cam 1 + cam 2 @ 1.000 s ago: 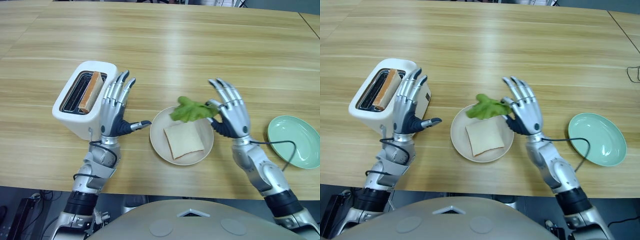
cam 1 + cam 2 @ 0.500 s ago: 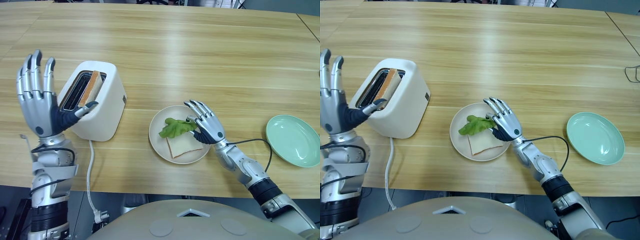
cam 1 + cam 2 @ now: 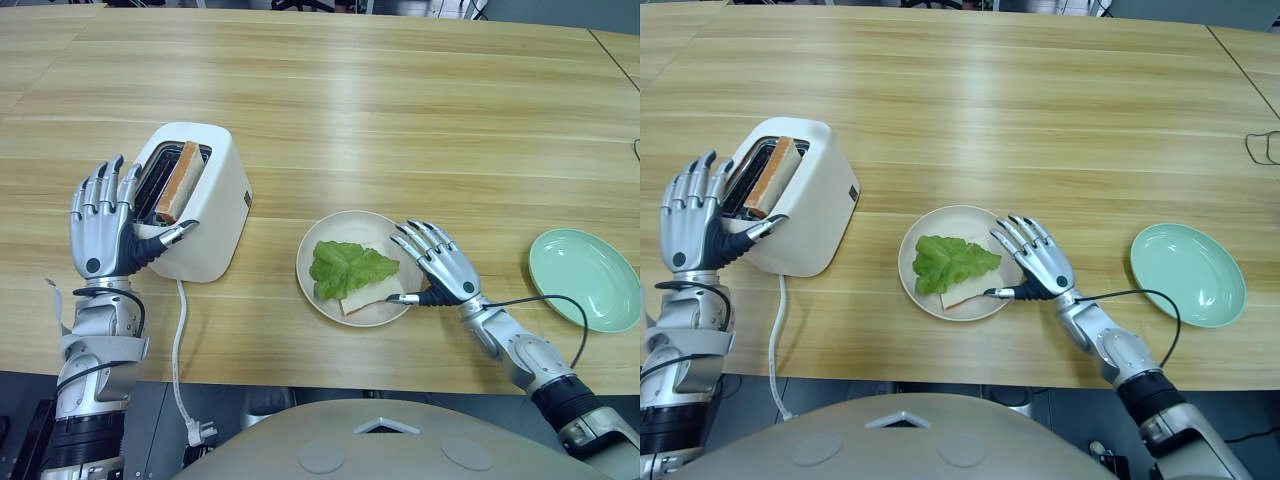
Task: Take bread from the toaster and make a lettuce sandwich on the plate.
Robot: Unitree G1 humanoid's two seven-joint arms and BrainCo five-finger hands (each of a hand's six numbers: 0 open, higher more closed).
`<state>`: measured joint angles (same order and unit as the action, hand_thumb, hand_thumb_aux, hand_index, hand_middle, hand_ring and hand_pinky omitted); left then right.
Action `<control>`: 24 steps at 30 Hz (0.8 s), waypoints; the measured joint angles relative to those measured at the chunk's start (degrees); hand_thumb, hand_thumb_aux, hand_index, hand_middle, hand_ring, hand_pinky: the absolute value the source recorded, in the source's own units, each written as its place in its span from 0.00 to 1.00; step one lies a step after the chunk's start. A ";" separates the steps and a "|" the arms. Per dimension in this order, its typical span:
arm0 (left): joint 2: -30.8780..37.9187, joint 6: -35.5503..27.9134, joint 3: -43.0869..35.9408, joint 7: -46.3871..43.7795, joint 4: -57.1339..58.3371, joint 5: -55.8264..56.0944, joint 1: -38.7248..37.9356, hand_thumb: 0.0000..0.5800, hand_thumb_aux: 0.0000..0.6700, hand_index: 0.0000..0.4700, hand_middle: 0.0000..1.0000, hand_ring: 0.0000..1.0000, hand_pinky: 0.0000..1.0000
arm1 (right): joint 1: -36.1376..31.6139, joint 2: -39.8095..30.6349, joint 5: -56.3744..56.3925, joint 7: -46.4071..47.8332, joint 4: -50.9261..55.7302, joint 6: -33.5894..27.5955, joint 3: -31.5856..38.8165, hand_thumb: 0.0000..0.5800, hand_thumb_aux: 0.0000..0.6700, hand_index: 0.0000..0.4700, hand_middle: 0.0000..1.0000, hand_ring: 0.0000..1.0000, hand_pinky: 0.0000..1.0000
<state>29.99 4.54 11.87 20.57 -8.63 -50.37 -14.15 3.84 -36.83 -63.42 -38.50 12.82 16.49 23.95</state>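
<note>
A green lettuce leaf (image 3: 347, 268) lies flat on a slice of white bread (image 3: 367, 298), covering most of it so that only the slice's lower right corner shows. Both rest on a round beige plate (image 3: 345, 216) just below the centre of the frame. The right robot hand (image 3: 445, 272) sits low at the plate's right rim, palm down with its fingers spread wide and holding nothing. Its thumb points left toward the exposed edge of the bread, and whether it touches cannot be told. In the left part of the frame stands a white toaster (image 3: 210, 215), well apart from the plate, with a second slice of bread (image 3: 178, 182) standing upright in one of its slots, its browned crust showing above the top. The left robot hand (image 3: 100, 225) is held upright just beside the toaster's left side, fingers straight and spread, empty, its thumb stretched toward the toaster's body. A white power cord (image 3: 178, 340) runs from the toaster's base down over the near edge of the wooden desk (image 3: 400, 120). At the right edge of the frame lies a pale green plate (image 3: 585, 280), well apart from the beige one.
</note>
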 measured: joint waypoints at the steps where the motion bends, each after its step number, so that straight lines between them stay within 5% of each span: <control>1: 0.21 -0.02 -0.18 -0.72 0.00 0.56 0.30 0.75 0.50 0.49 0.00 0.00 0.00 | 0.15 -0.29 -0.02 -0.18 0.00 -0.12 -0.17 0.00 0.00 0.00 0.00 0.00 0.00; 2: 0.40 -0.09 -0.37 -1.74 0.01 1.33 0.99 0.75 0.50 0.49 0.00 0.00 0.00 | 0.29 -0.52 -0.01 -0.36 -0.01 -0.22 -0.35 0.00 0.00 0.00 0.00 0.00 0.00; 3: 0.53 -0.21 -0.39 -2.60 0.01 1.92 1.75 0.95 0.77 0.75 0.00 0.00 0.00 | 0.39 -0.65 -0.01 -0.52 -0.02 -0.33 -0.46 0.00 0.00 0.00 0.00 0.00 0.00; 4: 0.71 -0.47 -0.39 -3.40 0.06 2.72 2.48 1.00 1.00 0.98 0.00 0.00 0.00 | 0.56 -0.71 -0.01 -0.82 -0.07 -0.51 -0.51 0.00 0.00 0.00 0.00 0.00 0.00; 6: 1.52 -0.62 -0.35 -4.90 0.09 4.12 3.17 1.00 1.00 0.98 0.00 0.00 0.00 | 1.50 -1.00 0.04 -1.51 -0.41 -1.15 -1.03 0.00 0.00 0.00 0.00 0.00 0.00; 7: 1.69 -0.63 -0.29 -5.77 0.10 5.46 3.32 1.00 1.00 0.98 0.43 0.43 0.43 | 2.00 -1.37 0.09 -1.70 -0.89 -1.32 -1.55 0.00 0.00 0.00 0.00 0.00 0.00; 9: 1.80 -0.62 -0.23 -6.74 0.15 6.58 3.43 1.00 1.00 0.98 0.51 0.51 0.51 | 2.36 -1.66 0.29 -1.88 -2.63 -1.38 -2.19 0.00 0.00 0.00 0.00 0.00 0.00; 10: 1.93 -0.59 -0.24 -7.29 0.19 7.19 3.53 1.00 1.00 0.98 0.94 0.94 0.94 | 2.69 -1.68 0.45 -1.92 -3.80 -1.38 -2.49 0.00 0.00 0.00 0.00 0.00 0.00; 11: 2.15 -0.53 -0.27 -7.80 0.20 7.87 3.57 1.00 1.00 0.98 1.00 1.00 1.00 | 3.07 -1.69 0.57 -1.94 -5.36 -1.36 -2.82 0.00 0.00 0.00 0.00 0.00 0.00; 18: 2.56 2.31 -0.40 -8.19 -0.27 10.31 4.31 1.00 1.00 0.98 1.00 1.00 1.00 | 3.93 -1.38 0.45 -2.69 -9.99 -1.40 -3.35 0.00 0.00 0.00 0.00 0.00 0.00; 24: -1.20 6.45 3.61 2.12 -1.76 11.79 7.89 1.00 1.00 0.98 1.00 1.00 1.00 | 3.83 0.73 0.00 -4.77 -10.82 -2.68 -4.13 0.00 0.00 0.00 0.00 0.00 0.00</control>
<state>28.80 10.99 15.49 22.69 -10.39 -38.58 -6.26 7.67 -36.10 -63.43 -43.27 2.00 13.81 19.82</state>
